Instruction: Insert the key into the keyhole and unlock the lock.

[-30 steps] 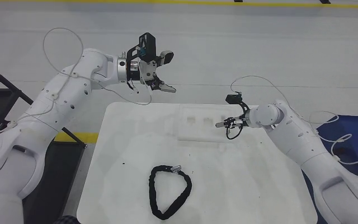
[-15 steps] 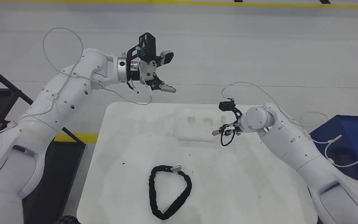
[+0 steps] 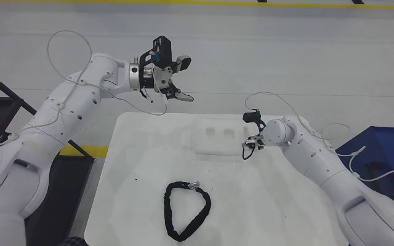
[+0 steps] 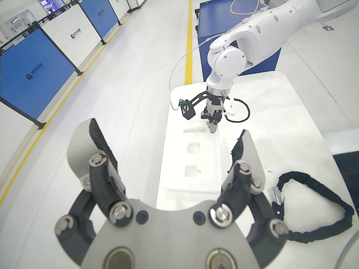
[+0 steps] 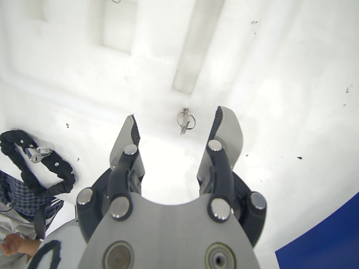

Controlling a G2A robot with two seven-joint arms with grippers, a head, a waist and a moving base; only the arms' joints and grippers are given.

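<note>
Blue logo panels [image 4: 33, 65] — key [image 5: 184, 124] on table [image 5: 280, 57]

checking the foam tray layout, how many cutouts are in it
3: a long slot nearest the key, a square one next to it, and another square one at the tray's far end. None look hidden.

The top view looks down from above over the whole table [image 3: 123, 197]. The left wrist camera, behind the left end effector [image 4: 168, 132], faces the foam tray [image 4: 174, 169] from well off. The right wrist camera, behind the right end effector [image 5: 175, 114], hangs close above that same tray.
</note>
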